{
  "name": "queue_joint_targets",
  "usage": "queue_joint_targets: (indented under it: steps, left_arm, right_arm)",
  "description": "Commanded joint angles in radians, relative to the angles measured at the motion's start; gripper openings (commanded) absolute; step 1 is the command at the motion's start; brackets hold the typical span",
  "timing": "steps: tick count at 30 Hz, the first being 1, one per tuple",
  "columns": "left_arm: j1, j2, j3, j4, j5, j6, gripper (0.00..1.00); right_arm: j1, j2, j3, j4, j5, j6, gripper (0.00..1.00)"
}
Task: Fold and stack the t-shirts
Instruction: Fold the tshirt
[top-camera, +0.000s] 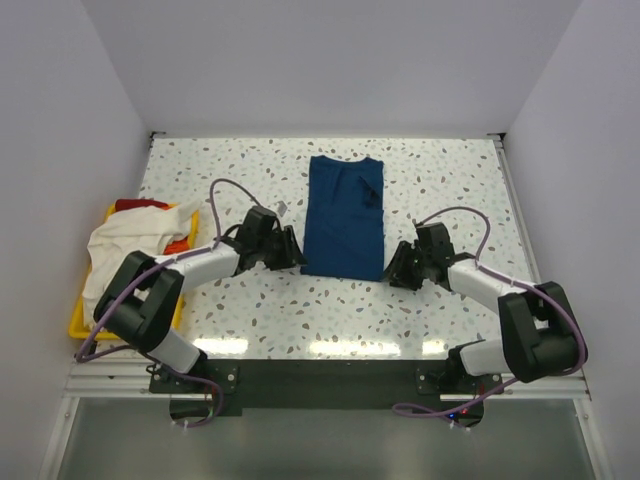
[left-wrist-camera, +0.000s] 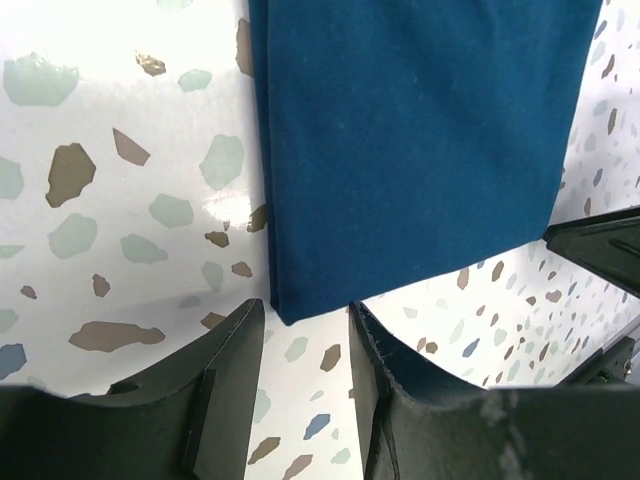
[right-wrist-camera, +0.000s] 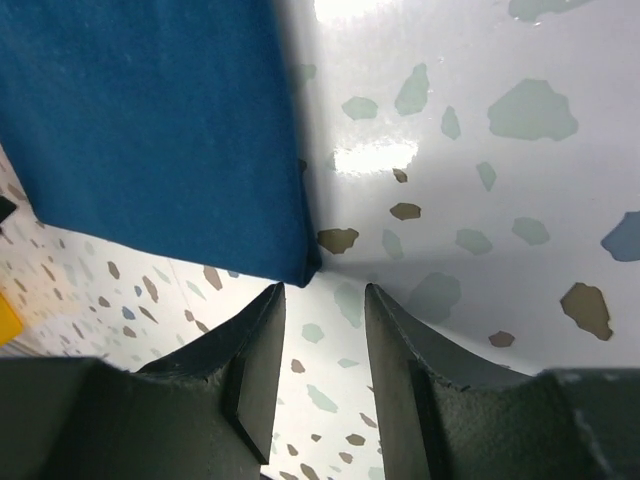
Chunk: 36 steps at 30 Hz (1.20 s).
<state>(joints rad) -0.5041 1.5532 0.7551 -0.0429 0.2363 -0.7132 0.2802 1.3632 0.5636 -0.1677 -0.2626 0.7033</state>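
navy t-shirt (top-camera: 345, 215) matt cloth, table (top-camera: 250, 310) glossy speckled, fingers (left-wrist-camera: 230, 380) matt blk plastic.

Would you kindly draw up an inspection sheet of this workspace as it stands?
Surface: speckled terrazzo table, lights reflected.
Job's things: navy t-shirt folded long, flat at centre; cream-white shirt, red shirt and orange shirt heaped in the yellow bin at left.
Clutter: nothing seen.
Grippers: left gripper and right gripper open, each at a near corner of the navy t-shirt, not clamping it.
Cables: purple cables loop above each arm.
Surroundings: plain white walls.
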Motion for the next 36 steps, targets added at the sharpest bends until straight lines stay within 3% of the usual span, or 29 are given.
queue_joint_targets:
  steps: [1,16,26,28,31,34,36]
  left_arm:
    - [0.007,0.019,-0.028,0.027,0.041,0.006,0.45]
    - [-0.013,0.093,-0.051,0.083,0.015,-0.02,0.41]
    - [-0.05,0.133,-0.043,0.094,-0.005,-0.035,0.32]
    - [-0.051,0.128,-0.042,0.094,-0.006,-0.035,0.28]
    - [-0.051,0.119,-0.037,0.087,-0.012,-0.032,0.14]
    - [-0.054,0.094,-0.034,0.08,-0.015,-0.028,0.01]
    - [-0.065,0.078,-0.042,0.06,-0.026,-0.028,0.0]
  right_arm:
    - [-0.004,0.014,-0.013,0.059,-0.029,0.021,0.42]
    - [-0.003,0.04,-0.039,0.118,-0.027,0.038,0.41]
    - [0.01,0.091,-0.051,0.163,-0.04,0.05,0.35]
    - [0.01,0.096,-0.05,0.163,-0.04,0.051,0.31]
    - [0.01,0.086,-0.045,0.163,-0.032,0.045,0.23]
    - [0.01,0.064,-0.042,0.154,-0.033,0.041,0.08]
    - [0.01,0.041,-0.045,0.139,-0.033,0.03,0.01]
